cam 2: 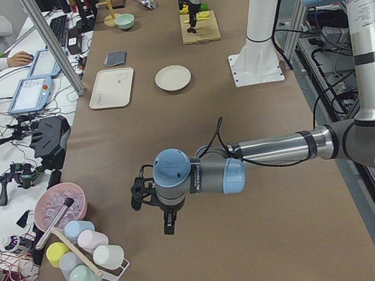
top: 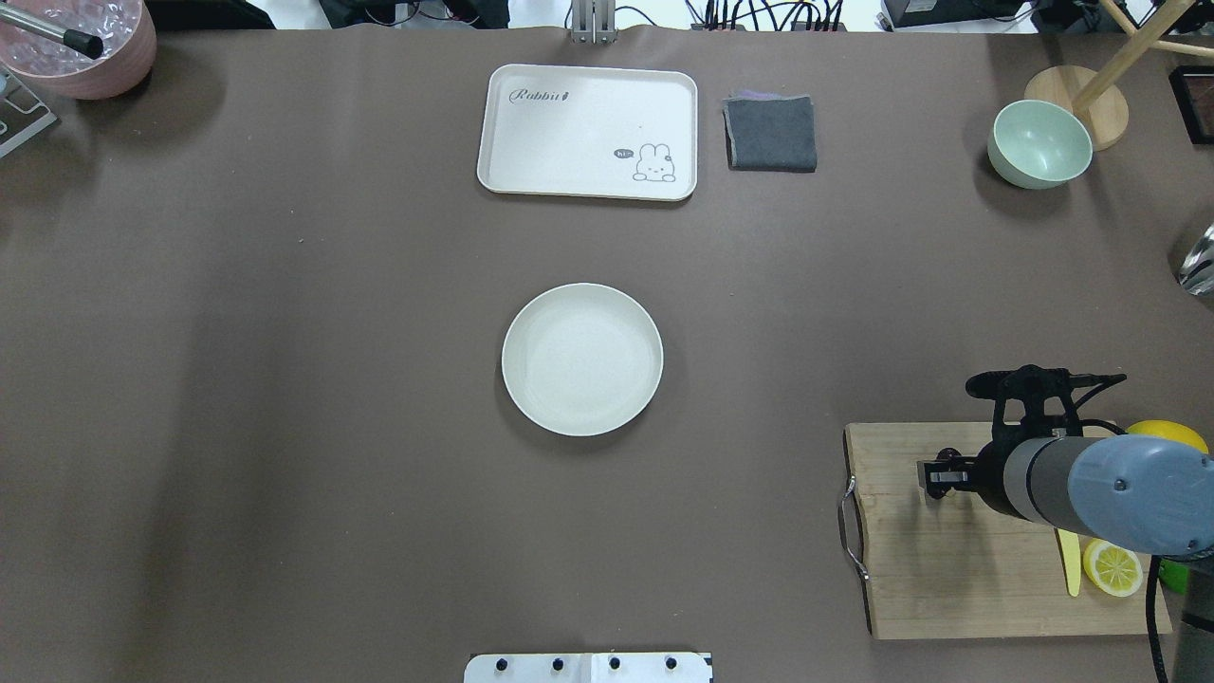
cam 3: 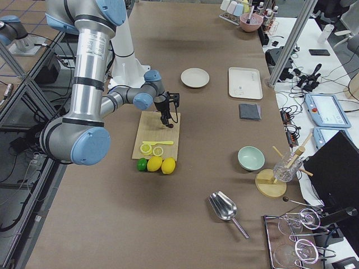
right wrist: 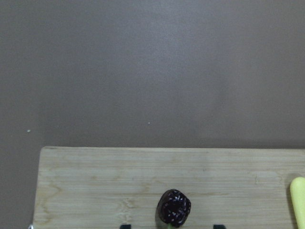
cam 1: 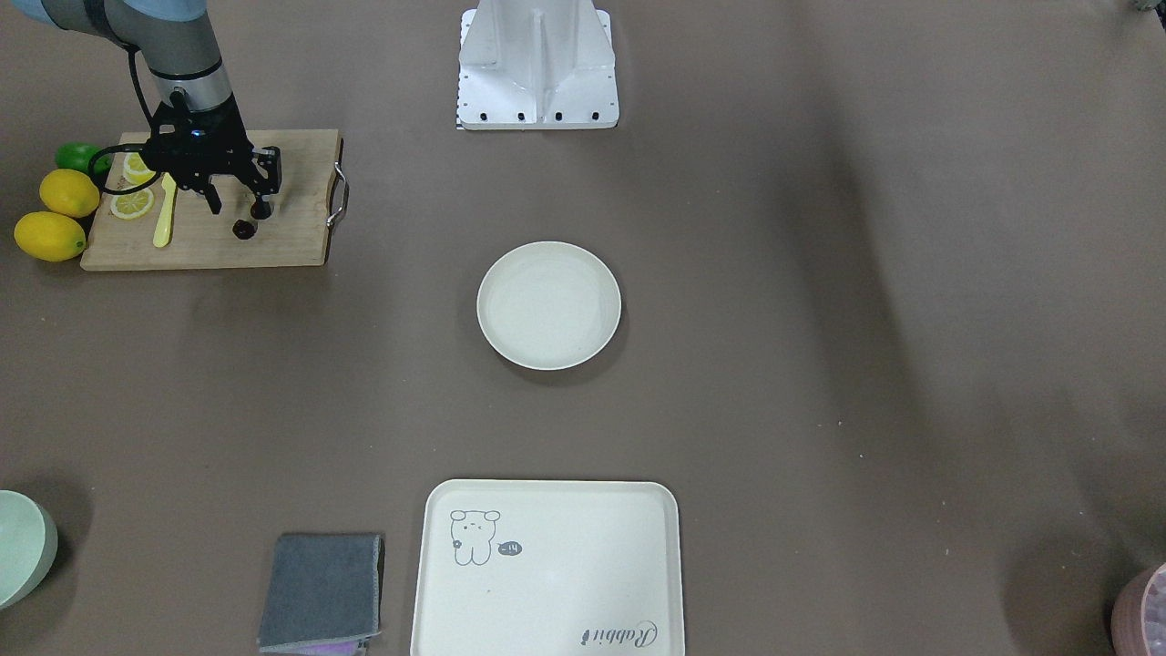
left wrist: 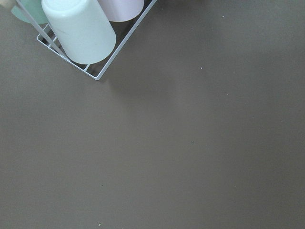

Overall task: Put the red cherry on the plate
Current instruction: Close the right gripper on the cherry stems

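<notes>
The red cherry (cam 1: 244, 229) lies dark and tiny on the wooden cutting board (cam 1: 291, 205), at the table's end on the robot's right. My right gripper (cam 1: 239, 210) hangs open just above it, one finger on each side, touching nothing. The right wrist view shows the cherry (right wrist: 174, 207) between the two fingertips at the bottom edge. The plate (cam 1: 548, 305) is round, cream-white and bare, and sits mid-table, well apart from the board. My left gripper (cam 2: 166, 222) hovers over bare table near a cup rack; whether it is open or shut, I cannot tell.
On and beside the board are two lemons (cam 1: 50, 235), a lime (cam 1: 77, 157), lemon slices (cam 1: 133, 202) and a yellow knife (cam 1: 164, 214). A cream rabbit tray (cam 1: 547, 592), a grey cloth (cam 1: 321, 590) and a pale green bowl (cam 1: 18, 547) line the far side.
</notes>
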{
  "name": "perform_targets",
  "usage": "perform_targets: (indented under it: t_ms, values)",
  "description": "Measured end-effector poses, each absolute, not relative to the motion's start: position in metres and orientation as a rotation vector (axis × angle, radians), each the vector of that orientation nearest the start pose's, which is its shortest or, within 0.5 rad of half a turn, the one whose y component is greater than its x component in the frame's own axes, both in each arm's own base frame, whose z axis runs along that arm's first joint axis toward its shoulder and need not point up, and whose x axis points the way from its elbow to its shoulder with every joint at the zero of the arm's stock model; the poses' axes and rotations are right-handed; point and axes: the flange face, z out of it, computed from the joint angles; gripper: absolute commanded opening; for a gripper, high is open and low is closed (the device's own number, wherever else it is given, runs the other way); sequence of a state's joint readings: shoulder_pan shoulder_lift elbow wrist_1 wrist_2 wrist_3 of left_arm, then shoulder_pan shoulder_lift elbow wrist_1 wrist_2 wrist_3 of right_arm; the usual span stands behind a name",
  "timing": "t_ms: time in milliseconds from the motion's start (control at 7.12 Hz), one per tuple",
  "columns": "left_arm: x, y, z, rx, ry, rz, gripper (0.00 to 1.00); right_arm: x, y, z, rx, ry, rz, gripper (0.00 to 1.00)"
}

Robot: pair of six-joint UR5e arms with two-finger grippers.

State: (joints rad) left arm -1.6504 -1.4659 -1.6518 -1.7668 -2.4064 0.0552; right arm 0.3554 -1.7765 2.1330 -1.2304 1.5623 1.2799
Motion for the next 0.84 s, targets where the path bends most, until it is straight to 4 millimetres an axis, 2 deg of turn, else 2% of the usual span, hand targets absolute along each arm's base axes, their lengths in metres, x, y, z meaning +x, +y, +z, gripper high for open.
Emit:
perform_targets:
  t_ms: [281, 562, 843]
  values:
    - [-0.097, -0.451, 0.643, 0.22, 0.819, 0.047, 0.98, -0.361, -0.258, 0.454, 0.262, -0.653, 0.05, 0.0]
    - [-0.097, -0.451, 0.642, 0.221, 0.819, 0.047, 0.97, -0.365, -0.254, 0.452, 0.269, -0.66, 0.076, 0.0]
    - [-0.097, -0.451, 0.64, 0.226, 0.818, 0.049, 0.98, -0.351, -0.268, 0.442, 0.253, -0.68, 0.082, 0.0]
